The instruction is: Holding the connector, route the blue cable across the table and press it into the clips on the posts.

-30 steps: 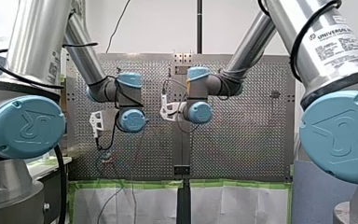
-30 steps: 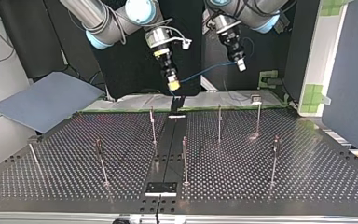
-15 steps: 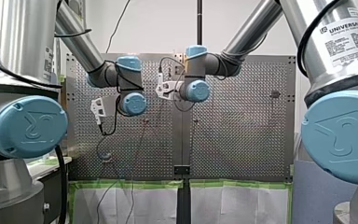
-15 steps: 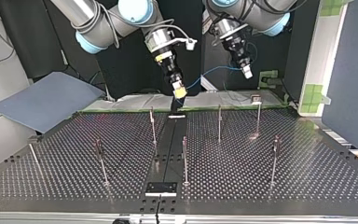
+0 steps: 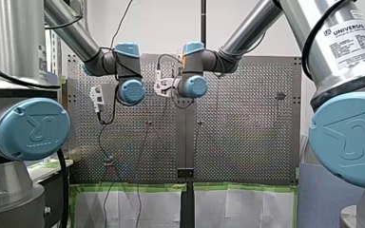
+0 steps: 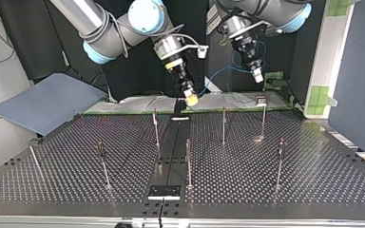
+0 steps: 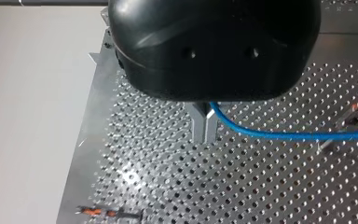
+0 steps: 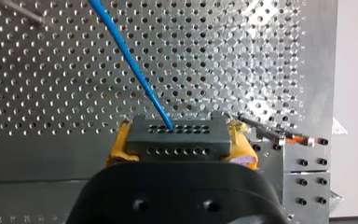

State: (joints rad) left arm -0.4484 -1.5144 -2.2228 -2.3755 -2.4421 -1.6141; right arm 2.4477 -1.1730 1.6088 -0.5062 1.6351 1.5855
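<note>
My right gripper (image 8: 177, 145) has its yellow pads (image 8: 117, 145) shut on a dark grey connector (image 8: 176, 132). The blue cable (image 8: 131, 60) leaves the connector and runs ahead over the perforated table. My left gripper (image 7: 205, 136) has thin metal fingers shut on the same cable (image 7: 279, 135), which trails off to one side. In the top view my right gripper (image 6: 190, 99) hangs over the table's far edge near the middle. My left gripper (image 6: 257, 76) is higher, to its right, with the cable (image 6: 217, 73) sagging between them. Thin posts (image 6: 224, 124) stand on the table below.
Several more posts (image 6: 156, 128) (image 6: 188, 161) (image 6: 279, 161) stand across the perforated table (image 6: 313, 180). A black strip (image 6: 170, 156) runs down its middle. A grey-blue sheet (image 6: 47, 102) lies at the top view's left and a dark panel (image 6: 356, 71) stands at its right.
Both grippers moved toward the top view's right and down the picture, nearer the table's far edge. Each kept its hold and the cable went along between them.
</note>
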